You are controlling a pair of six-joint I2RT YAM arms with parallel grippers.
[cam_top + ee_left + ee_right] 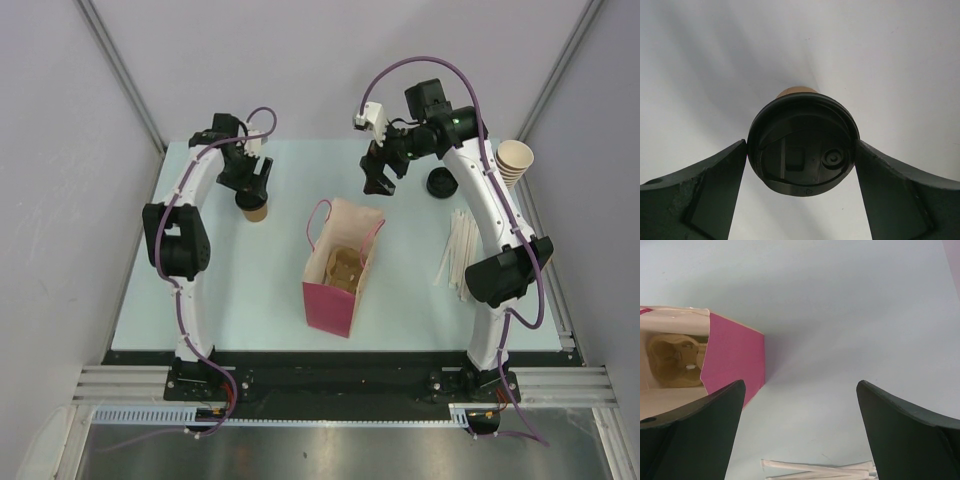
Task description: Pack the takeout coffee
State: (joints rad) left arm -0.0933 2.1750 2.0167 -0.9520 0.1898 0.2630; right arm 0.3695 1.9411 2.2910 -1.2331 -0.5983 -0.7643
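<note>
**Left hand straddling the lidded cup at the far left of the bench**

The takeout coffee [802, 142] is standing upright on the bench [250, 290], well to the left of the pink paper bag [335, 275]. The left hand [252, 190] is hanging directly over it. Its fingers [715, 185] are sitting on either side of the black lid, right at the rim. Whether they are pinching yet or only flanking it, I cannot tell.

The right hand [380, 180] is hovering spread wide and holding nothing, just beyond the bag's far edge.

To do this step well, the grip is probably best taken on the paper wall below the lid. Squeezing the rim risks popping the lid off. The cup needs to stay centred between the fingers and level when it is lifted. The pulp cup carrier [343, 268] is waiting inside the bag, so the cup should go down straight into one of its wells without catching the bag's handles.
</note>
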